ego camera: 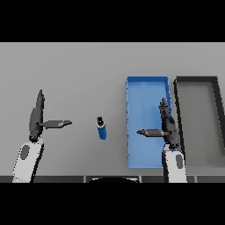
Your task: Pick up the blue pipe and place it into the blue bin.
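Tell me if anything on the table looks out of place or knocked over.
Nothing stands out. The blue pipe sits on the table left of the blue bin, not yet picked up. Both hands, left hand and right hand, are open.

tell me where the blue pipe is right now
In the head view the blue pipe stands on the grey table near the middle, left of the blue bin and between both hands, untouched.
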### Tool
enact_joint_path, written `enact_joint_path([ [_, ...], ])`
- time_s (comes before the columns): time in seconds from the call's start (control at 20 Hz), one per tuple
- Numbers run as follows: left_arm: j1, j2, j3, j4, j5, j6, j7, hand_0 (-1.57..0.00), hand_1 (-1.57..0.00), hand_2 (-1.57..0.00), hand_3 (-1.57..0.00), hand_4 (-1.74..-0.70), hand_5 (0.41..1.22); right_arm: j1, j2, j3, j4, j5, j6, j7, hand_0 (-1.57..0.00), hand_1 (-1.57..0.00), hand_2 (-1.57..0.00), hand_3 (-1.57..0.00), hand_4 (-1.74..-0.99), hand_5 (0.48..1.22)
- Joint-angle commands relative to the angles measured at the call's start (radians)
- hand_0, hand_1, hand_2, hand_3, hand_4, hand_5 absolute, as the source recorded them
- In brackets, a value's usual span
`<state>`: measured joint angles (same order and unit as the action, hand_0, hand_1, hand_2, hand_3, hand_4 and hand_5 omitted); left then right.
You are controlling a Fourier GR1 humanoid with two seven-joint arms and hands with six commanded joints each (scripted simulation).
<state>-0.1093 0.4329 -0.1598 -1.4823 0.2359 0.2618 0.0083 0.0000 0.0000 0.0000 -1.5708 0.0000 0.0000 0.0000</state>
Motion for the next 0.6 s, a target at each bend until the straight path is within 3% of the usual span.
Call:
enact_joint_path([
  [0.0, 0.001, -0.001, 0.000, -0.001, 0.000, 0.001, -0.005, 0.00, 0.00, 0.00, 0.00, -1.07, 0.591, 0.001, 0.000, 0.000, 0.000, -0.001, 0.000, 0.000, 0.00, 0.00, 0.00, 0.00, -1.225, 0.617],
  [0.25, 0.012, 0.000, -0.001, -0.006, -0.002, 0.002, -0.012, 0.00, 0.00, 0.00, 0.00, -1.07, 0.591, 0.009, 0.002, 0.006, -0.003, 0.003, 0.002, -0.010, 0.00, 0.00, 0.00, 0.00, -1.225, 0.617],
  [0.35, 0.021, 0.138, -0.050, -0.028, 0.014, -0.223, -0.075, 0.00, 0.00, 0.00, 0.00, -1.07, 0.590, 0.061, -0.077, 0.064, -0.067, 0.083, 0.048, -0.076, 0.00, 0.00, 0.00, 0.00, -1.224, 0.618],
  [0.45, 0.016, 0.187, -0.060, -0.027, 0.033, -0.312, -0.085, 0.00, 0.00, 0.00, 0.00, -1.08, 0.587, 0.109, -0.104, 0.095, -0.110, 0.118, 0.067, -0.091, 0.00, 0.00, 0.00, 0.00, -1.225, 0.620],
  [0.55, 0.014, 0.195, -0.069, -0.022, 0.034, -0.343, -0.096, 0.00, 0.00, 0.00, 0.00, -1.08, 0.591, 0.116, -0.113, 0.107, -0.134, 0.143, 0.062, -0.063, 0.00, 0.00, 0.00, 0.00, -1.215, 0.618],
])
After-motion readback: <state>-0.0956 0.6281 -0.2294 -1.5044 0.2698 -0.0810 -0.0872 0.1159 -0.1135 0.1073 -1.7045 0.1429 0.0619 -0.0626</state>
